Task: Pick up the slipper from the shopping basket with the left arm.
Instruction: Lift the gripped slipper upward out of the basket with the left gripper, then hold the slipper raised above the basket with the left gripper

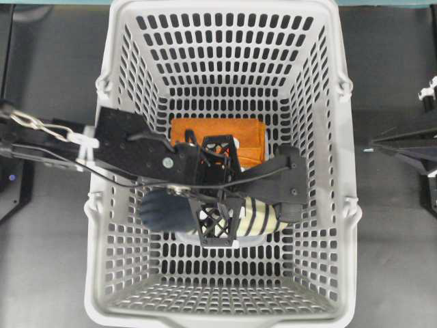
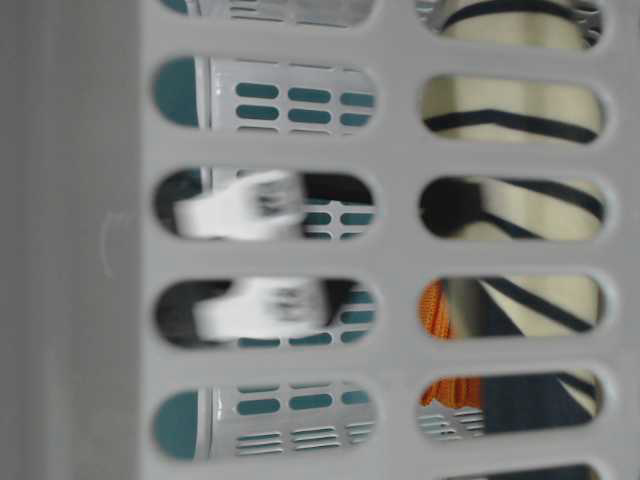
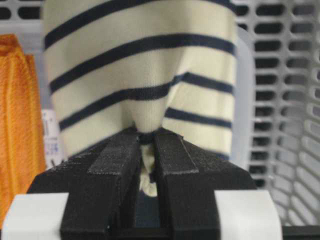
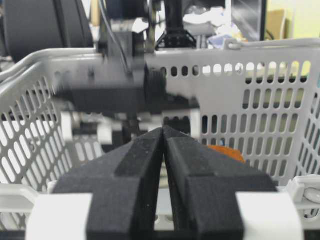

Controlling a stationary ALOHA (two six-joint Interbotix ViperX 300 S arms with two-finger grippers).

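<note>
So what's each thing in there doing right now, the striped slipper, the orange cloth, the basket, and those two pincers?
slipper: pinched by its fabric in the left pincer, bunched at the grip.
left pincer: shut on the slipper, inside the basket.
right pincer: shut, holding nothing, outside the basket.
orange cloth: folded, lying on the basket floor.
shopping basket: upright, open at the top.
</note>
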